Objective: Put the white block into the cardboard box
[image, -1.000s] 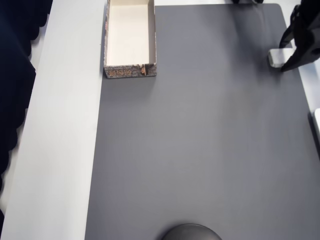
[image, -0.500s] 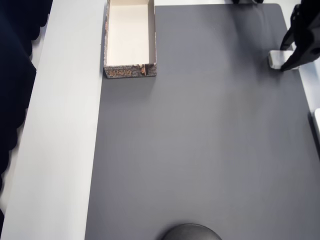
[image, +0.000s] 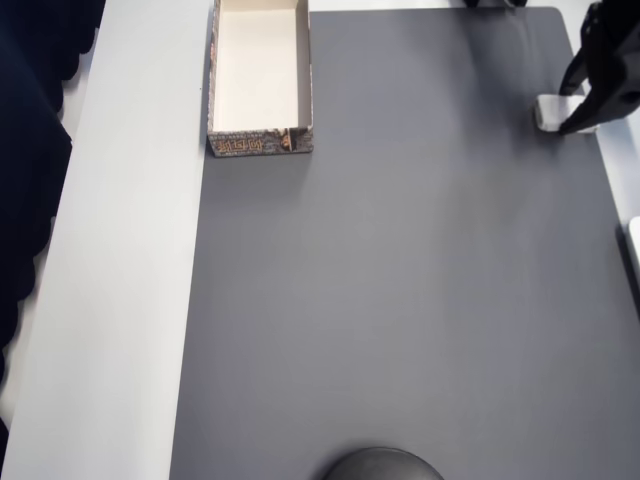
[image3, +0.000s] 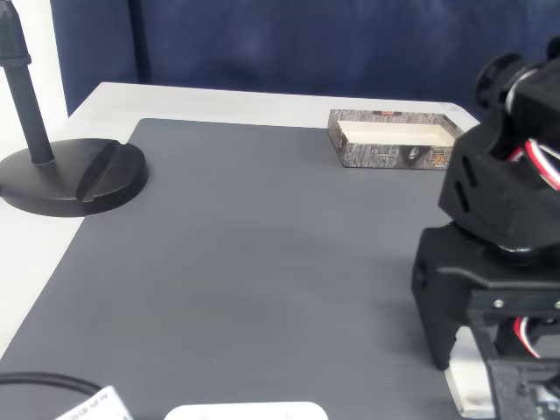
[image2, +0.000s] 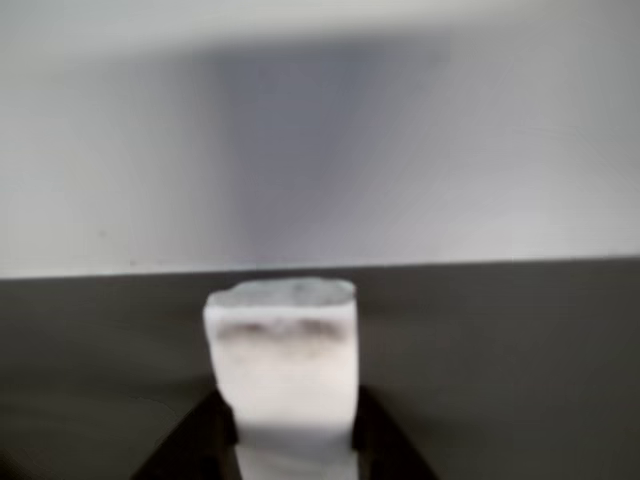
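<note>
jaws: my jaws (image: 578, 108) sit at the right edge of the overhead view, upper part of the frame, closed in on the white block (image: 549, 112). In the wrist view the block (image2: 282, 355) stands up between my two dark tips, pinched from both sides at its lower end.

block: it's at the right border of the grey mat (image: 400, 280), right where mat meets the lighter desk (image: 120, 300). Can't tell whether it has left the surface or is resting on it.

box: the cardboard box (image: 260, 140) is in the upper left of the overhead view, open and cream-white inside, well apart from me. In the fixed view its printed wall (image3: 389, 156) sits upper right.

handling guess: looks stiff, light, smooth with rounded corners, so probably a bit slippery. I'd keep squeezing across the narrow width, flat faces on my tips, not the corners.

risk: only a low pinch, so it could tilt on the carry.
</note>
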